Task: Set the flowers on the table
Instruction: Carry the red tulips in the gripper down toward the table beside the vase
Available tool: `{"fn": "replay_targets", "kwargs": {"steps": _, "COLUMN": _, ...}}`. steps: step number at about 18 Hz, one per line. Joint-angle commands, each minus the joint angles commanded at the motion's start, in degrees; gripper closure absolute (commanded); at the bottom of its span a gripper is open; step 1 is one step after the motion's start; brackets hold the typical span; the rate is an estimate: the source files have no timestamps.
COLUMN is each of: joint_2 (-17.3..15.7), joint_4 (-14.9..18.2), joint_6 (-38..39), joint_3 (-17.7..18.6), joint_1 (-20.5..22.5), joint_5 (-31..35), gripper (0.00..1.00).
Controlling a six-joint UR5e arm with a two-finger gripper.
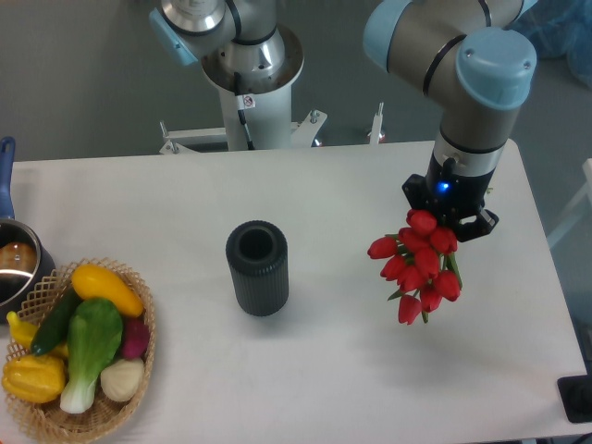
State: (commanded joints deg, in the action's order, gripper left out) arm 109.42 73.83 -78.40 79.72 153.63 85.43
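Your black two-finger pincer [450, 220] hangs over the right part of the large flat white matte tabletop [351, 370], and it is clenched on the small bunch of red tulip buds with green stems and leaves [418, 264]. You see the bunch held just under the black finger housing, where a small blue light glows; the red buds spread downward and to the left from there, with the lowest bud pointing toward the near edge of the white top. The fingertips themselves are hidden by the buds. Whether the lowest buds touch the surface you cannot tell from this view.

Left of the bunch, well apart from it and near the middle of the tabletop, you have the dark ribbed cylindrical vase [257, 268] standing upright with its mouth open. At the near left corner sits the round woven wicker basket [139, 398] filled with colourful vegetables, yellow, green, purple and white. Just behind the basket, at the left edge, you see part of a metal pot with a blue handle [14, 264]
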Motion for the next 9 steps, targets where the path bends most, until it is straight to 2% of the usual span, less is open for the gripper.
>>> {"fn": "replay_targets", "kwargs": {"steps": 9, "joint_2": 0.44, "joint_4": 0.53, "joint_6": -1.5, "joint_3": 0.78, "joint_1": 0.0, "joint_5": 2.99, "gripper": 0.9}}
